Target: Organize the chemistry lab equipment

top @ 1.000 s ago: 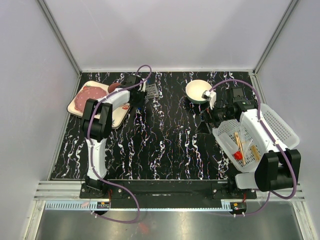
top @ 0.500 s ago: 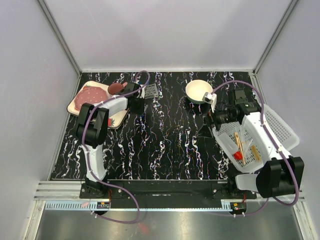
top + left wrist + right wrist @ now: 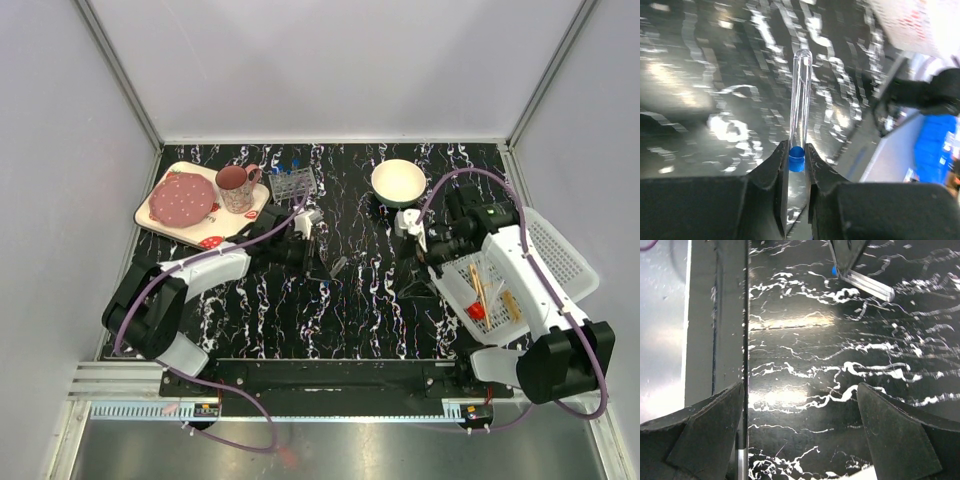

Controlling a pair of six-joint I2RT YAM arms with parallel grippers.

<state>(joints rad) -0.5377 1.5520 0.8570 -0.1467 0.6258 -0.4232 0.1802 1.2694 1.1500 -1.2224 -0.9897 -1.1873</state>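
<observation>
My left gripper (image 3: pixel 325 262) is shut on the blue cap of a thin clear tube (image 3: pixel 801 95) and holds it over the middle of the table; the tube (image 3: pixel 338 266) sticks out past the fingers. In the right wrist view the tube (image 3: pixel 862 284) shows at the top. A small rack (image 3: pixel 292 183) with more blue-capped tubes stands at the back. My right gripper (image 3: pixel 418 270) is open and empty over the table, beside the white basket (image 3: pixel 560 250). The basket holds tan wooden sticks (image 3: pixel 480 285) and a small red piece (image 3: pixel 476 311). The pipettes and funnel are out of view.
A cream bowl (image 3: pixel 398 181) stands at the back right. A pink mug (image 3: pixel 237 187) and a dotted pink plate (image 3: pixel 182 200) sit on a tray (image 3: pixel 232 232) at the back left. The table (image 3: pixel 300 310) is black marble with white walls round it.
My left arm has swung from the rack at the back left to the table's middle, with the tube in its jaws. My right gripper has moved a little nearer and higher.
</observation>
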